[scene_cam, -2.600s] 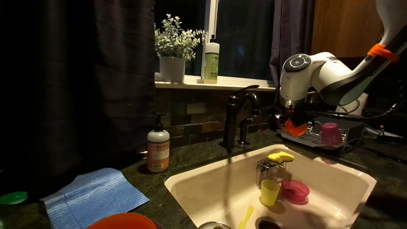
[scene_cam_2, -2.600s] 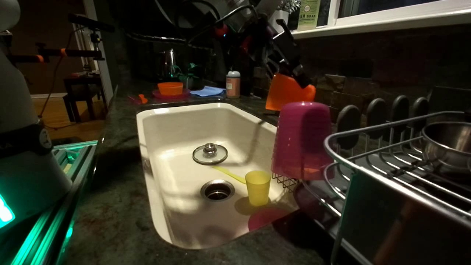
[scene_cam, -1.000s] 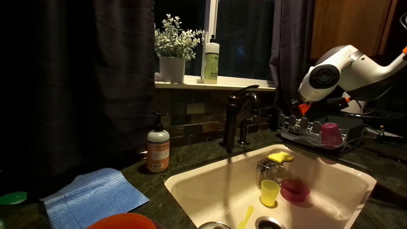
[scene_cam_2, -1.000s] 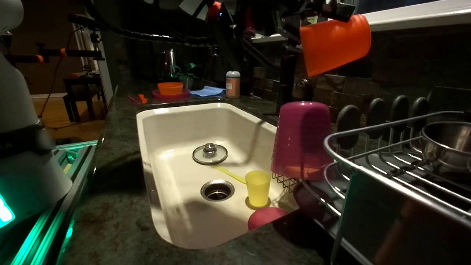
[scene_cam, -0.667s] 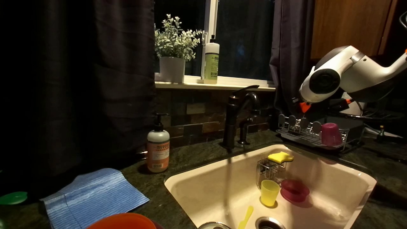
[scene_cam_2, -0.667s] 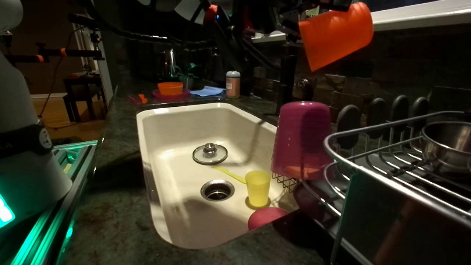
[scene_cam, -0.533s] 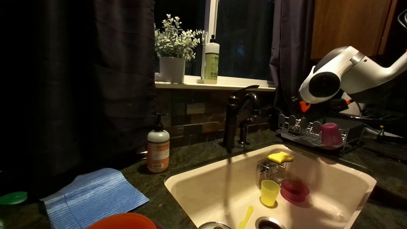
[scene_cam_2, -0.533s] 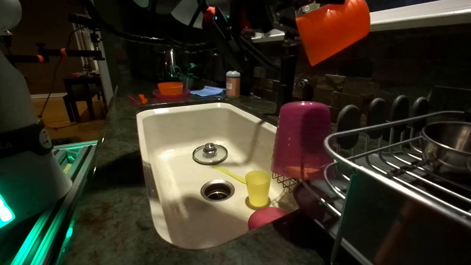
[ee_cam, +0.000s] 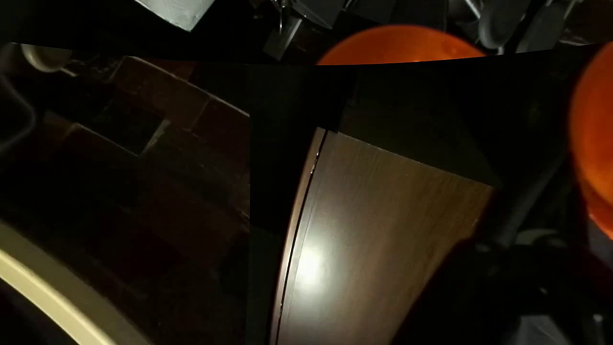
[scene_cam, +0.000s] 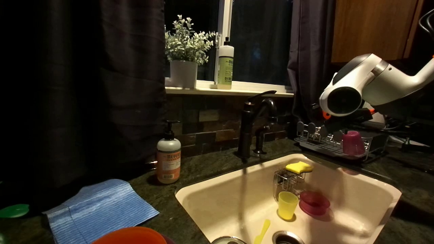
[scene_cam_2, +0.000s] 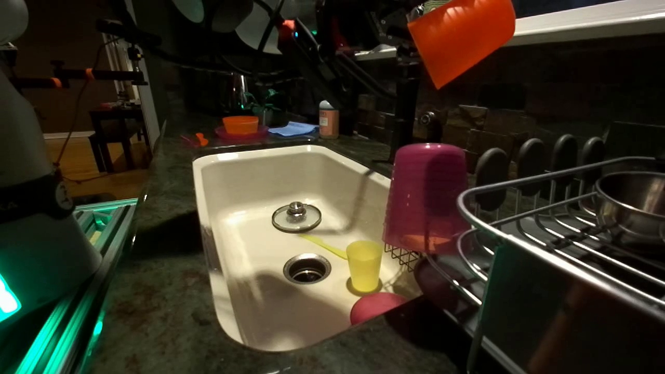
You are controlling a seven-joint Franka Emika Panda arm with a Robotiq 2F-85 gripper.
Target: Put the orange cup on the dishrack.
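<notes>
The orange cup is in the air, tilted with its wide end toward the lower left. It is above and behind the pink cup in an exterior view. My gripper is dark and partly cut off by the top edge there; it holds the cup. In an exterior view only a small orange patch shows beside the arm. Orange surface shows at the wrist view's top and right edges; the fingers are hard to make out there. The dishrack stands beyond the sink; its metal rail is close in an exterior view.
The pink cup stands upside down on the rack's near corner, with a steel pot on the rack. The cream sink holds a yellow cup, pink bowl and glass lid. A faucet rises behind the sink.
Over the last seconds the orange cup has risen from just above the rack and the arm has turned. In the last second it moved slightly up and left and tilted more, still held.
</notes>
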